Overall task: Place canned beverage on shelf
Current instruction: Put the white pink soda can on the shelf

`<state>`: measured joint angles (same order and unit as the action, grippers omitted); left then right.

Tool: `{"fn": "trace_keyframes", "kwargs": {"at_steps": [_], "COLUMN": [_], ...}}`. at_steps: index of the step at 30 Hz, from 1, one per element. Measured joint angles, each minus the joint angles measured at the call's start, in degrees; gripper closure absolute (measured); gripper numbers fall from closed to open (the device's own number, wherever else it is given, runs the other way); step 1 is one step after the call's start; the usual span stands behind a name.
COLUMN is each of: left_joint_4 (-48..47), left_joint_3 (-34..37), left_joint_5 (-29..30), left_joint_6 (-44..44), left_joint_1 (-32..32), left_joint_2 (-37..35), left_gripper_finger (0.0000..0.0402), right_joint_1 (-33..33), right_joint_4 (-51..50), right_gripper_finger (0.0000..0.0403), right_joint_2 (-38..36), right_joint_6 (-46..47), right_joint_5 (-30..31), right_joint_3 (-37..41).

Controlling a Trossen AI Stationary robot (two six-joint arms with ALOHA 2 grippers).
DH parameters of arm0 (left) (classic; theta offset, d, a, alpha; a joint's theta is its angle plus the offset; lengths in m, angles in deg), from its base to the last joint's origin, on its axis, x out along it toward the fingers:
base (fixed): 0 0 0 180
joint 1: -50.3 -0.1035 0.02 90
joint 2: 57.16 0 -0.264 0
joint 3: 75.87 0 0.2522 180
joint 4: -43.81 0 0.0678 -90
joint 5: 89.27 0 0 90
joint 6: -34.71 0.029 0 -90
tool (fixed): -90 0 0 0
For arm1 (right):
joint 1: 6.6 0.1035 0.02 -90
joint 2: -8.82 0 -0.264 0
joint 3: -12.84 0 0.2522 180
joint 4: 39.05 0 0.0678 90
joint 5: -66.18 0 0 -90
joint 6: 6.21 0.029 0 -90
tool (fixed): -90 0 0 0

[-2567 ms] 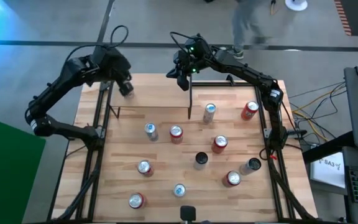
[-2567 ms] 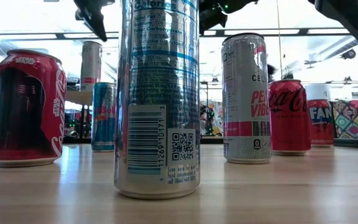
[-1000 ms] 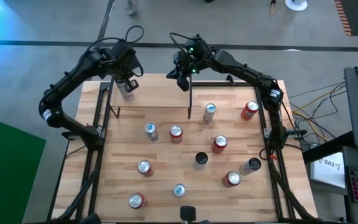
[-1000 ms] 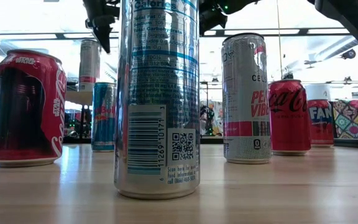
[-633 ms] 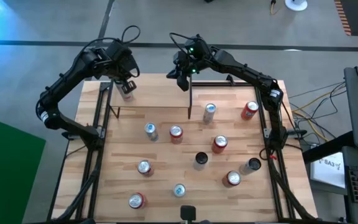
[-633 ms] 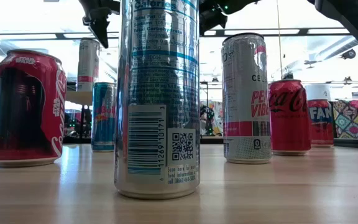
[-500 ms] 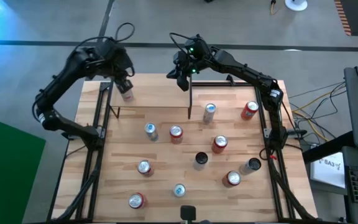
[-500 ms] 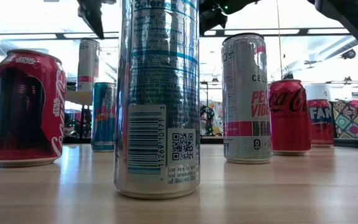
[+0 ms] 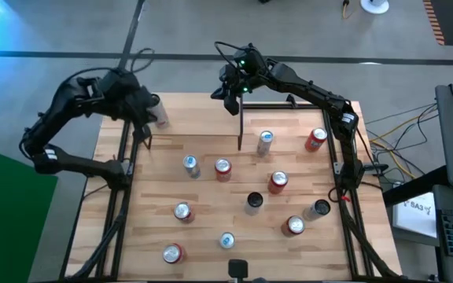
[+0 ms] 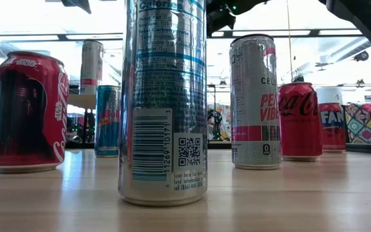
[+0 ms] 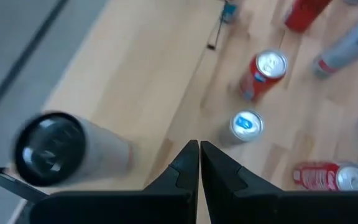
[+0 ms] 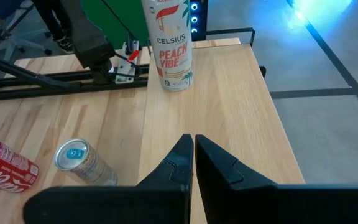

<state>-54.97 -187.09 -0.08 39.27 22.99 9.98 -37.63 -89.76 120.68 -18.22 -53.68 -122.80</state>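
The tall pale peach-label drink can [image 9: 161, 115] stands upright on the small raised light-wood shelf with thin black uprights [image 9: 199, 118], at the shelf end just beside my left pincer [image 9: 143, 118]. From the wrist view the can's dark top [image 11: 50, 148] sits close off one side of the fingers [image 11: 199, 163], which are pressed together and hold nothing. So I judge the place is done and the step is clearing out.

To do that well, I'd lift the left pincer up and away from the can before swinging, since the can is tall and narrow and a wrist brush would tip it off the edge. I'd also watch the black upright next to the pincer.

The right pincer [image 9: 230, 102] hangs over the shelf's other end, fingers together [image 12: 193, 146], empty, well apart from the can. It can wait there.

More cans stand on the wooden table [image 9: 211, 204] beyond the left pincer, the nearest being a red cola can [image 11: 263, 74] and a silver blue-topped can [image 11: 246, 124].
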Motion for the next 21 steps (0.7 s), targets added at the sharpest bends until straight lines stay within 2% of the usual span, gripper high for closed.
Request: {"fn": "trace_keyframes", "kwargs": {"at_steps": [6,12,21], "left_joint_4": [-0.86,-0.85,5.62], "left_joint_3": [8.24,16.08,17.53], "left_joint_5": [1.32,12.61,13.81], "left_joint_6": [-2.19,-2.64,-2.23], "left_joint_1": [0.96,0.85,0.5], "left_joint_2": [-0.97,-1.05,-0.04], "left_gripper_finger": [0.0402,0.0402,0.0402], "right_joint_1": [0.0,0.0,0.0], "right_joint_4": [-0.01,-0.02,-0.02], "right_gripper_finger": [0.0394,0.0394,0.0394], "right_joint_2": [0.0,0.0,0.0], "right_joint_6": [0.0,0.0,0.02], "right_joint_5": [-0.01,-0.02,-0.04], "right_joint_3": [0.02,0.04,0.04]}}
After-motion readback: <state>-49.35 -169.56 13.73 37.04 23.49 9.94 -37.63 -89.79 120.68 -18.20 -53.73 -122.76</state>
